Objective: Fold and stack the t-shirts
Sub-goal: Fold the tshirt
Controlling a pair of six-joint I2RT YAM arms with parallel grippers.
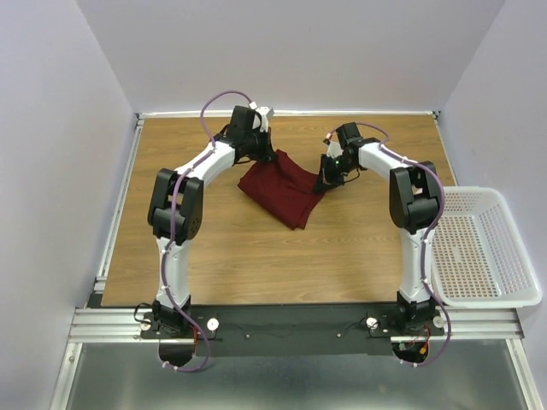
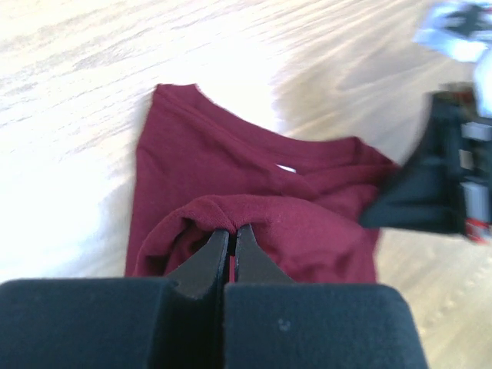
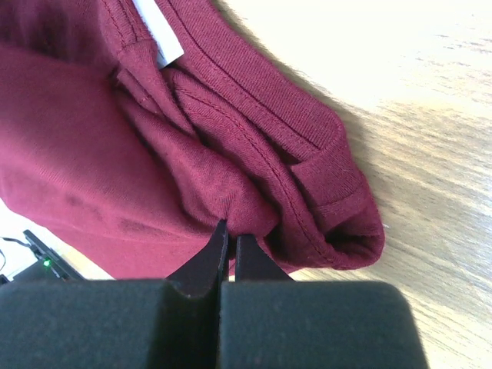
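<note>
Left wrist view: left pincer [image 2: 233, 231], tips shut tight on a raised fold of the t-shirt [image 2: 231, 165], cloth bunched over the tips. Shirt is dark red, no print, lying crumpled and part-folded on the wooden counter [image 2: 77, 92]. Black part of the right arm [image 2: 450, 177] at rt edge, blurred, touching the shirt's far side.

Right wrist view: right pincer [image 3: 231, 231], tips shut on a pinch of the same cloth nr a stitched hem. White label [image 3: 157, 34] at upper left, by the collar.

Top external view: shirt sits mid-counter twd the far side, betw. the two pincers, one at each end. White mesh basket [image 1: 479, 248] at rt edge of counter, well apart from shirt.
</note>
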